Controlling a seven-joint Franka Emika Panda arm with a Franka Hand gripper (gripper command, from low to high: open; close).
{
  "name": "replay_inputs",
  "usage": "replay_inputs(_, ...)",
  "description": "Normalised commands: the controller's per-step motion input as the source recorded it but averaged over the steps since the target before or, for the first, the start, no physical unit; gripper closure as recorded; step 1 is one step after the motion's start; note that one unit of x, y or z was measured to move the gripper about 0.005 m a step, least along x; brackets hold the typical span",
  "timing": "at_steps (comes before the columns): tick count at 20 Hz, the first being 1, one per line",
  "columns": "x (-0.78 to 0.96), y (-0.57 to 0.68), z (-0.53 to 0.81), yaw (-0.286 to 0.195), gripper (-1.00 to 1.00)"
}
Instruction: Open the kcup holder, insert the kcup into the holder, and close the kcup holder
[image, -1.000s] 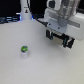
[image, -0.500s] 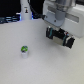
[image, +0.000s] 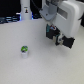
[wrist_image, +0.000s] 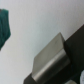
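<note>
The kcup (image: 24, 50), a small pale cup with a green top, stands upright on the white table (image: 40, 65) at the exterior view's left. The black kcup holder (image: 61, 38) with pale slots sits further back at the exterior view's right. My white gripper (image: 53, 29) hangs right over the holder's upper part, and its fingers merge with the black shape, so I cannot tell how the jaws stand. The blurred wrist view shows a grey block (wrist_image: 50, 56) against a black mass (wrist_image: 76, 50), seen from very close. The kcup is far from the gripper.
A white bottle-like object (image: 24, 11) stands at the back of the table against a dark background. A teal shape (wrist_image: 4, 27) shows at the corner of the wrist view.
The arm has clearly turned and shifted over the holder. The kcup has not moved.
</note>
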Motion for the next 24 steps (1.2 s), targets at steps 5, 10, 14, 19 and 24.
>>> replay_inputs(5, -0.15, -0.49, -0.02, -0.271, -1.00)
replay_inputs(10, -0.20, -0.46, -0.06, -0.281, -1.00)
replay_inputs(14, -0.27, -0.44, -0.13, -0.284, -1.00)
replay_inputs(19, -0.28, -0.45, -0.21, -0.281, -1.00)
replay_inputs(24, -0.31, -0.46, -0.26, -0.284, -1.00)
